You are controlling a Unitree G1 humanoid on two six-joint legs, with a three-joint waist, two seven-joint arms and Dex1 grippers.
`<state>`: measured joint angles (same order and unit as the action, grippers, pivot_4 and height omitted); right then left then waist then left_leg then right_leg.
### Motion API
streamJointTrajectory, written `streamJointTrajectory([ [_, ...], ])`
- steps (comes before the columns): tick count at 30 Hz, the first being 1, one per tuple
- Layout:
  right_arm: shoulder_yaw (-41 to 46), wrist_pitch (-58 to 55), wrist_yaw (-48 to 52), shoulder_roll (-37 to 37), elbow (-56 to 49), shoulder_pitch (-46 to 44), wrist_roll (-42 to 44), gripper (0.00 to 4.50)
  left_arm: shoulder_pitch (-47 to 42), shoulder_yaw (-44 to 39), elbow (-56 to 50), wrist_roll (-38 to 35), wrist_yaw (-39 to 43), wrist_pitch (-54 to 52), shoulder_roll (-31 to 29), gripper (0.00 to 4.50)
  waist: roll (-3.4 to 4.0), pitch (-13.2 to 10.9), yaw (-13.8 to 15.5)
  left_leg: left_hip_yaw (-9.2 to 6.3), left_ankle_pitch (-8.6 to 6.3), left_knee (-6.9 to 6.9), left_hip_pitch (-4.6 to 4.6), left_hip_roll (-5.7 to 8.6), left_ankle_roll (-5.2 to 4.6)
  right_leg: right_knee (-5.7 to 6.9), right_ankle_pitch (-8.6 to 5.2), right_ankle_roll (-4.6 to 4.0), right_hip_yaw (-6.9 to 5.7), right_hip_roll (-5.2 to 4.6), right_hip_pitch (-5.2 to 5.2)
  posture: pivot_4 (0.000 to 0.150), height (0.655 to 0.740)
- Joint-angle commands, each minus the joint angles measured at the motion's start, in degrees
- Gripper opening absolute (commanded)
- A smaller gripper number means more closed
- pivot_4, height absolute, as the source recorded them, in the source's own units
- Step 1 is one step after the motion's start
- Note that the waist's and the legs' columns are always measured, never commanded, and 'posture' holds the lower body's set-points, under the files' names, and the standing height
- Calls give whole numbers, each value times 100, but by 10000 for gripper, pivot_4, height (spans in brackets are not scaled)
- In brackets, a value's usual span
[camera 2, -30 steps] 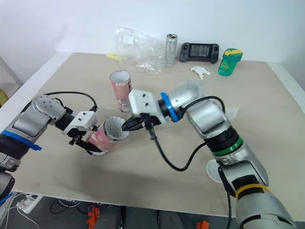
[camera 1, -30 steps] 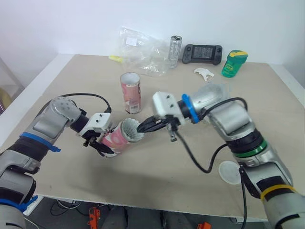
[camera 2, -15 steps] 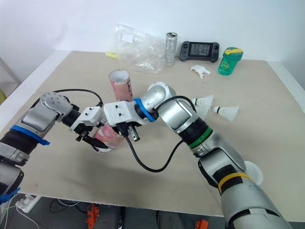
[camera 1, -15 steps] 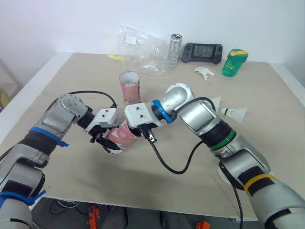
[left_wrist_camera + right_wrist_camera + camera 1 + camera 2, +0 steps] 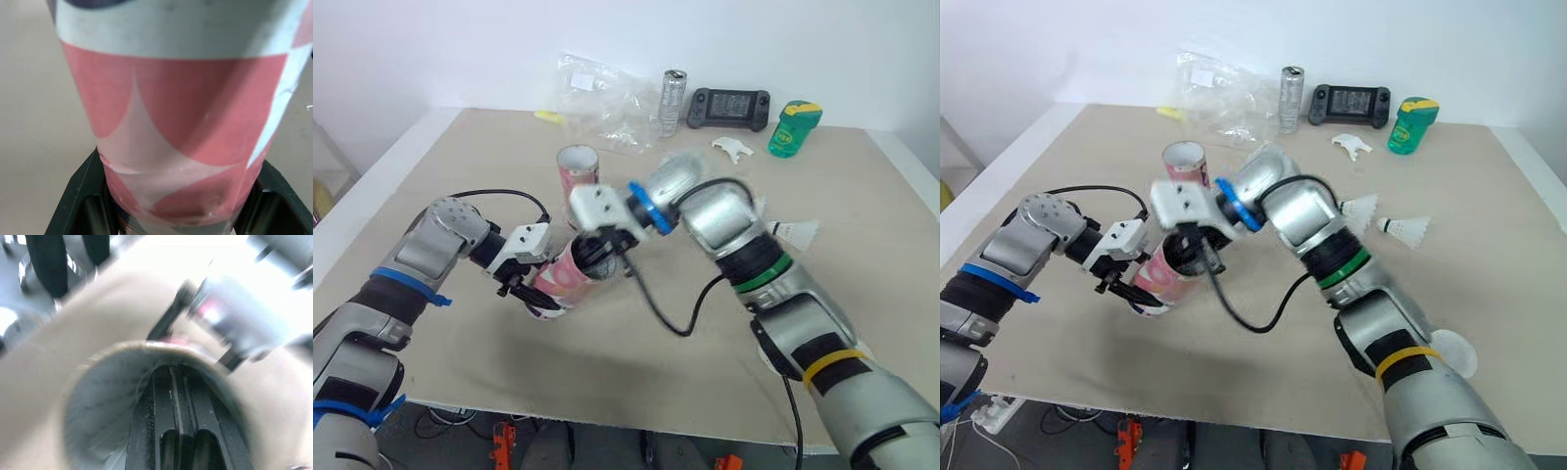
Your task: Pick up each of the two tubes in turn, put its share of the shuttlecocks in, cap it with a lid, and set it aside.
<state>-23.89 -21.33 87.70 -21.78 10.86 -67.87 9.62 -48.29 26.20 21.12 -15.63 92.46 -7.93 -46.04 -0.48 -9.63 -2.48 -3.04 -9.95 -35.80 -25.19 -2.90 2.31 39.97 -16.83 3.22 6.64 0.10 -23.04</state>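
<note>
My left gripper (image 5: 538, 291) is shut on the lower part of a pink-and-white tube (image 5: 570, 272), which it holds tilted above the table with the mouth toward the right arm. The tube (image 5: 186, 122) sits between the black fingers (image 5: 80, 196) in the left wrist view. My right gripper (image 5: 598, 253) is at the tube's mouth, its two fingers pressed together inside the rim (image 5: 122, 362), with nothing visible between them. A second pink tube (image 5: 578, 178) stands upright behind. Two loose shuttlecocks (image 5: 1359, 208) (image 5: 1408, 228) lie to the right. A white lid (image 5: 1454, 354) rests near the front edge.
Along the back of the table are a crumpled plastic bag (image 5: 602, 103), a metal can (image 5: 674, 98), a black game controller (image 5: 729, 108), a green bottle (image 5: 793, 127) and a small white piece (image 5: 732, 149). A black cable loops down from the right wrist.
A second ago the right gripper pushed a shuttlecock into the held tube's mouth. It then reached deep in and has now drawn back to the rim. The left gripper kept the tube.
</note>
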Motion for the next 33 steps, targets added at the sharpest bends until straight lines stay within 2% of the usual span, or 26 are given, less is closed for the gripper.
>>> streamJointTrajectory([
  [1, 526, -164, 231, -447, -643, 119, 468, 208, 180, -34, -246, 1, 4, -96, 42, 24336, 0, 0, -1, -2, 0, 2, 0, 1, 0, 0, -2, -2, -3, -1, 1, 1500, 7400],
  [6, 1025, -221, 120, -1538, -1245, 643, 588, 208, 373, -247, -441, 48, 4, -129, 144, 24336, 3, -3, -3, -18, 0, 11, 0, 3, 0, 1, -11, -14, -23, -3, 4, 1500, 7400],
  [11, 1598, -811, -224, -2595, -1556, 1302, 649, 208, 507, -747, -816, -228, -321, -107, 699, 24336, 1, -10, 11, -19, 0, 11, -1, 9, 0, 1, -14, -10, -24, -10, 5, 1500, 7400],
  [12, 1715, -827, -124, -2984, -1659, 1634, 629, 6331, 561, -852, -919, -331, -437, -130, 863, 24336, -3, -14, 21, -19, 0, 9, -2, 12, 0, 2, -15, -9, -24, -13, 5, 1500, 7400],
  [13, 1816, -801, -97, -3309, -1721, 1930, 582, 7576, 621, -934, -994, -396, -537, -98, 1012, 24336, -15, -21, 51, -21, 0, 8, -7, 15, 0, 0, -16, -7, -26, -16, 5, 1500, 7400],
  [14, 1899, -786, -77, -3590, -1733, 2190, 557, 12779, 678, -993, -1044, -426, -648, -85, 1146, 24336, -20, -26, 50, -22, 0, 4, -10, 18, 0, -1, -18, -3, -28, -20, 5, 1500, 7400],
  [17, 1990, -474, 55, -4387, -1503, 2888, 327, 23680, 850, -1069, -1065, -502, -867, 46, 1542, 24336, -13, -30, 46, -19, -1, 5, -11, 22, -1, -2, -19, -1, -25, -24, 4, 1500, 7400],
  [19, 1952, -251, 118, -4725, -1253, 3108, 187, 33459, 948, -1104, -972, -529, -1060, 97, 1913, 24336, -6, -35, -21, -15, -1, 4, -8, 23, -2, -1, -20, 0, -20, -25, 4, 1500, 7400],
  [24, 1662, 659, 273, -5144, -615, 3473, -312, 33459, 1169, -893, -374, -281, -1256, 293, 2617, 24336, 0, -40, -34, -12, 1, -1, 8, 22, -2, 0, -29, 35, -18, -22, 15, 1500, 7400],
  [28, 1472, 862, 290, -5141, -499, 3772, -490, 33459, 1171, -741, 358, 103, -1241, 818, 2829, 24336, 1, -40, -43, -11, 2, -4, 14, 23, -1, 0, -29, 39, -13, -21, 21, 1500, 7400],
  [33, 1162, 941, 57, -4900, -451, 3879, -821, 33459, 1195, -796, 784, 181, -1281, 1091, 2992, 24336, 16, -39, -28, -14, 11, -30, 19, 29, 14, -1, -16, 62, -13, -27, 46, 1500, 7400],
])
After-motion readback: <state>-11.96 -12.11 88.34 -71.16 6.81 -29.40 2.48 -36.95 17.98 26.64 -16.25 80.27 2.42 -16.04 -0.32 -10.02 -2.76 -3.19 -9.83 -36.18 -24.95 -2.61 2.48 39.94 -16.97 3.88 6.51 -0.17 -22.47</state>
